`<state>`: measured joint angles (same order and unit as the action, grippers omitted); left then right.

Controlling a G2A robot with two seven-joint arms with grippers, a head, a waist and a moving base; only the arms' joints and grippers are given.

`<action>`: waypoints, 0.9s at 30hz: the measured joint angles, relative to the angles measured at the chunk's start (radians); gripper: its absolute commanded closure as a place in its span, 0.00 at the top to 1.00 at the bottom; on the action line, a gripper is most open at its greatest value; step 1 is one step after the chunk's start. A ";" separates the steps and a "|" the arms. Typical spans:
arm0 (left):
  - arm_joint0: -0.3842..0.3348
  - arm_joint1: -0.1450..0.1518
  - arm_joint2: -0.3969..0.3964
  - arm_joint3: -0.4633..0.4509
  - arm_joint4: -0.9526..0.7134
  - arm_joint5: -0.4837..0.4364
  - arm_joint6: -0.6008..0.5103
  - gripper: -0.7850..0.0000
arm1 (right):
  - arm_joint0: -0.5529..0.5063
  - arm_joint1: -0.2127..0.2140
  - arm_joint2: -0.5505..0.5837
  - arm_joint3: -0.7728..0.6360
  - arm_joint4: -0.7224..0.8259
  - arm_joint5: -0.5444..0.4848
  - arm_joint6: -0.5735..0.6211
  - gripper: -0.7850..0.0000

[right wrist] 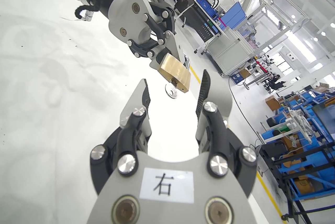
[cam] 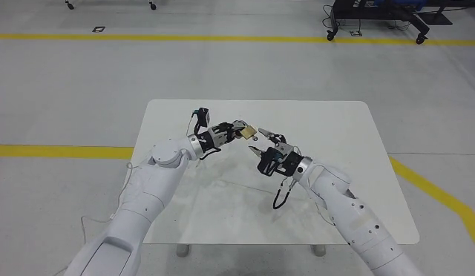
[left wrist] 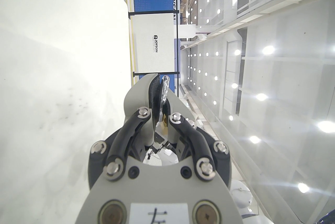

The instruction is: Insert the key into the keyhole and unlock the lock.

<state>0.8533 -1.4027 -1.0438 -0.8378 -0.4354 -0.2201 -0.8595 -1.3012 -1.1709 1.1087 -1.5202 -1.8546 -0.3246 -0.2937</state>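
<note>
**Padlock** (right wrist: 174,72): brass body with a silver shackle (left wrist: 165,85). We find it held in the air over the far half of the white table (cam: 334,135), a little toward the table's left edge. Its shackle end sits in the left gripper, and its keyhole end faces the right gripper.

**Key** (right wrist: 171,91): a round silver head juts from the padlock's keyhole face. The blade is hidden, so we take it to be seated in the keyhole but cannot tell how deep.

**Left gripper** (right wrist: 167,51): fingers clamped together on the padlock's upper body and shackle. In its own wrist view the shackle stands up between the pads.

**Right gripper** (right wrist: 174,80): fingers spread wide, gripping nothing. The key's head and the padlock's lower end lie in line with the gap between its fingertips. They are close in front of the gripper and, as far as we can see, touch neither finger.
</note>
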 measured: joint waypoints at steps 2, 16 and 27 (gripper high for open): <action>-0.002 0.000 0.001 0.002 0.005 0.003 0.000 0.00 | -0.007 0.005 0.019 -0.004 0.005 -0.013 -0.026 1.00; -0.024 -0.012 0.133 0.022 0.294 0.071 0.061 0.00 | -0.151 0.059 0.305 -0.089 0.157 -0.148 -0.226 1.00; -0.033 -0.024 0.229 0.036 0.494 0.062 0.040 0.48 | -0.150 0.059 0.303 -0.089 0.156 -0.147 -0.225 1.00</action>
<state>0.8205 -1.4263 -0.8145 -0.8022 0.0584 -0.1582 -0.8200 -1.4514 -1.1120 1.4119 -1.6087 -1.6982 -0.4717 -0.5189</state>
